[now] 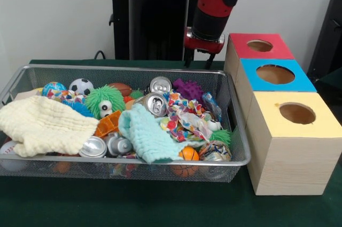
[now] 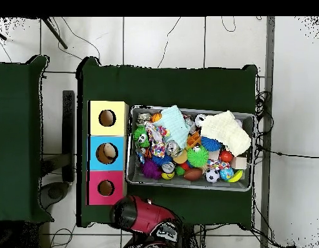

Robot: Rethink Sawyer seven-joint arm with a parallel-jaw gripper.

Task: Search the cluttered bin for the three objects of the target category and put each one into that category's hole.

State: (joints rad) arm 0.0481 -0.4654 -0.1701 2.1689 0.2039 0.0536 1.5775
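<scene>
Bin (image 1: 235, 158) full of clutter | pincer (image 1: 196, 61) above far rim | boxes (image 1: 291, 147) beside

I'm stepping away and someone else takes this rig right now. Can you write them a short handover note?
Gripper: hangs behind the bin's far rim, beside the red box; it is open, and nothing shows in it.
Mesh bin: full of clutter: cans, balls such as the small basketball, a yellow cloth, a teal cloth, a green fuzzy toy.
Boxes beside the bin: red box farthest from the camera, blue box in the middle, yellow box nearest, one hole each.
Done: nothing that can be confirmed.
Left: find three target items and drop each in.
</scene>
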